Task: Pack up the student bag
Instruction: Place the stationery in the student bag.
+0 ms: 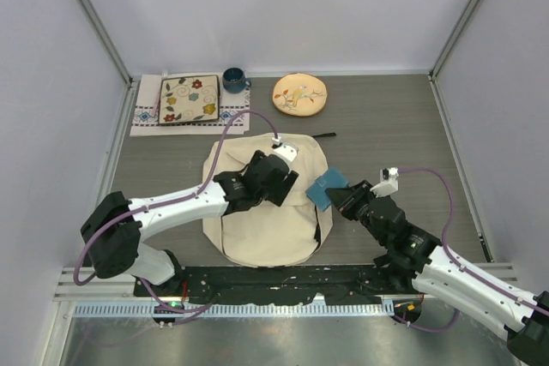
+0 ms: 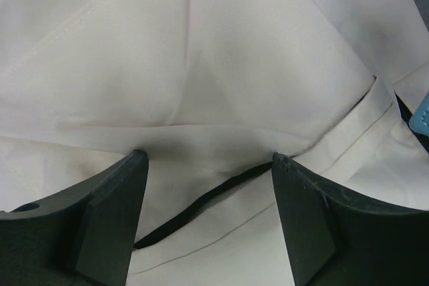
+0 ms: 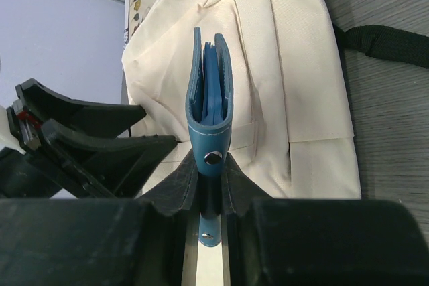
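Bag: The cream student bag (image 1: 266, 212) lay flat on the grey wood-grain bench (image 1: 403, 126), midway between the left and right edges and closer to the near edge.
Long axis: It ran from near edge to far edge. The rounded end, with a black strap (image 1: 324, 135) showing beside it, pointed toward the far edge.
Left arm: It reached in from the near-left corner. The left end effector (image 2: 209, 159) was angled down onto the upper half of the bag, its fingers (image 2: 114, 219) spread wide with creased cream fabric between them.
Right arm: It stretched from the near-right corner toward the bag's right side. The right end effector (image 3: 211, 179) was pinching a blue wallet (image 3: 210, 98) by its snap end and holding it broad face up over the bag's right edge.
Far edge: A square floral plate (image 1: 190, 99) sat on a white cloth (image 1: 146, 113) near the far-left corner. A blue mug (image 1: 233, 81) and a round yellow plate (image 1: 299, 94) stood further right.
Room: Pale walls enclosed the bench on three sides.
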Robot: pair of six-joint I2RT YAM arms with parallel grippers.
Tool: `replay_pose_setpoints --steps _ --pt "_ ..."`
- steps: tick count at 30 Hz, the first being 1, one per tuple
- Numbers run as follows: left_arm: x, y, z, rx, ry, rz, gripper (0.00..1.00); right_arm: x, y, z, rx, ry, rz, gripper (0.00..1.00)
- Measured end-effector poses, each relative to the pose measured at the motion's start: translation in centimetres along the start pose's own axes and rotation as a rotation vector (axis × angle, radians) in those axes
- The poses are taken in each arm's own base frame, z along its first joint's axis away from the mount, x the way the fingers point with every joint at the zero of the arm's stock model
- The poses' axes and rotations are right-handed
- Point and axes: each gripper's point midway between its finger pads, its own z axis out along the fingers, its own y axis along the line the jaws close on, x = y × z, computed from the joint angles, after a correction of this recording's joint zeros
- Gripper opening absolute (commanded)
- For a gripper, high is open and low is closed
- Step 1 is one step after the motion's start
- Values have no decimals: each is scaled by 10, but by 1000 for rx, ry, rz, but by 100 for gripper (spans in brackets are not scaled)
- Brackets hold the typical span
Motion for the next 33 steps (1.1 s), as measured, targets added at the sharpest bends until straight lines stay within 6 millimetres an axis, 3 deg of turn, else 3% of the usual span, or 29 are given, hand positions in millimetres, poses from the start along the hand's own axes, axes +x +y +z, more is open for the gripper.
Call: replay_pose_setpoints --steps 7,13,20,27,33 --pt "-23 22 3 -10 -25 -32 84 0 -1 0 4 -1 -1 2" --pt "-19 37 8 -29 -1 46 84 1 -4 0 11 3 -4 2" --pt "-13 35 6 1 27 88 87 2 -5 0 13 3 -4 3" --pt "-31 34 -16 45 -48 61 89 3 -7 0 19 7 -3 3" --pt "-7 35 -2 2 19 135 89 5 -9 1 28 14 -3 3"
